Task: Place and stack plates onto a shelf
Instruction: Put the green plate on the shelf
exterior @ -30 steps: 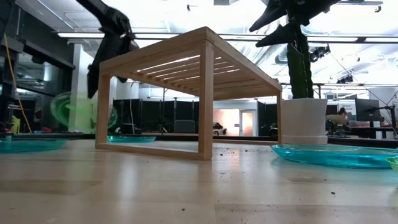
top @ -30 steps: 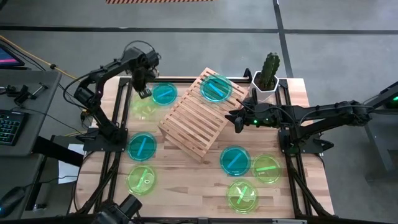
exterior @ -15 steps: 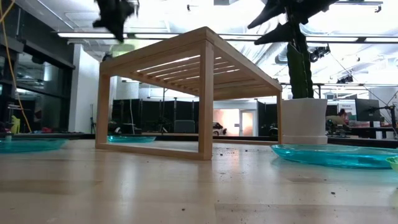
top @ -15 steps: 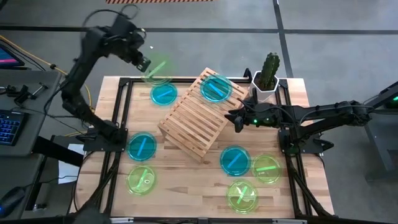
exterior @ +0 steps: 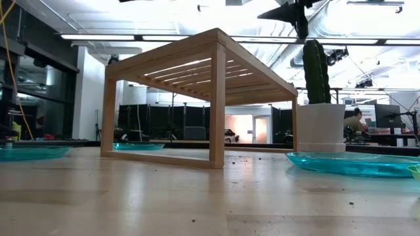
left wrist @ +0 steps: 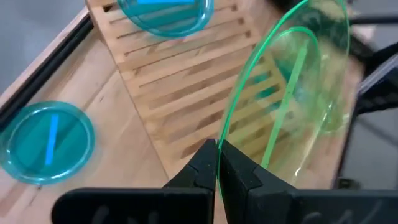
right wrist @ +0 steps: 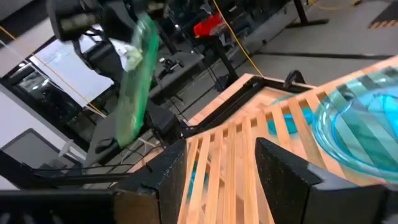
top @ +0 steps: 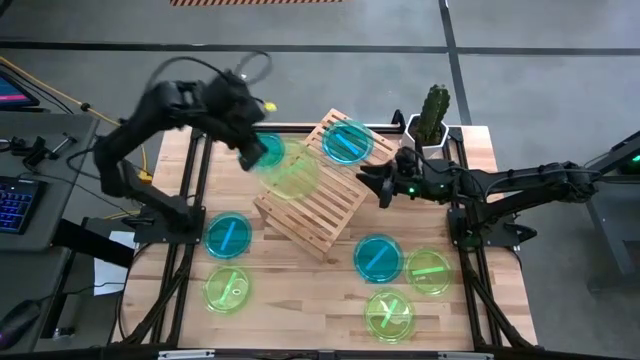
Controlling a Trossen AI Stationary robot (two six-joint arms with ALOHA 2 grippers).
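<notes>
My left gripper (top: 250, 152) is shut on a lime-green plate (top: 291, 175) and holds it in the air over the left part of the wooden shelf (top: 315, 190). A teal plate (top: 347, 142) lies on the shelf's far end. My right gripper (top: 377, 186) is open and empty, in the air by the shelf's right edge; in the right wrist view (right wrist: 214, 168) it faces the shelf (right wrist: 249, 143) and the green plate (right wrist: 134, 81). One teal plate (top: 268, 150) lies on the table, partly under my left gripper. My left gripper pinches the green plate's rim (left wrist: 225, 134) between its two fingers (left wrist: 199, 165), on the plate's left side. The plate is lifted clear and tilted, and reaches from the fingers toward the table's right, over the shelf's slats (left wrist: 186, 81).
Other plates lie on the table: teal (top: 229, 235) and green (top: 227, 288) at the left, teal (top: 378, 257) and two green ones (top: 428, 271) (top: 389, 314) at the near right. A white pot with a cactus (top: 430, 125) stands at the far right, close behind my right gripper.
My left gripper has lifted the green plate from the table's far left, swung up past the far edge, then come right and down toward the shelf; the plate is now over the slats. My right gripper has risen a little.
</notes>
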